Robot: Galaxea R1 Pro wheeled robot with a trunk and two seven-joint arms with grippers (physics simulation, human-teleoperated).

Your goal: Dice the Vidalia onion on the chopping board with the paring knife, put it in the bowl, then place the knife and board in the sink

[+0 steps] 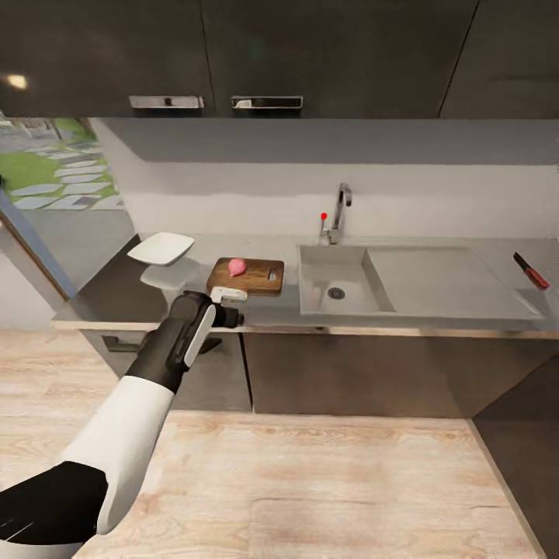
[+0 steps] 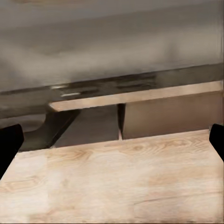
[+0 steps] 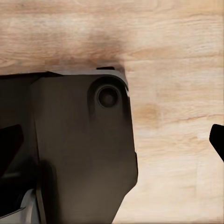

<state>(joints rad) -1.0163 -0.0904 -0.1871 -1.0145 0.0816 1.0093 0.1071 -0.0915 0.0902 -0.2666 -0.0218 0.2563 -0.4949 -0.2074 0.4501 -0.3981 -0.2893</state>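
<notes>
Grey countertop [image 1: 116, 299], left gripper [image 1: 230, 294] outstretched by chopping board [image 1: 256, 281]

On the surface [image 1: 116, 291], the bowl [image 1: 161, 248] sits farthest left, with the chopping board [image 1: 256, 281] just to its right. The Vidalia onion [image 1: 237, 267] lies on the board's left part. Right of the board is the sink [image 1: 349, 268], its basin at the left, drainboard at the right, tap [image 1: 340, 210] behind. The paring knife [image 1: 531, 270] lies at the far right, well apart from the board.
</notes>
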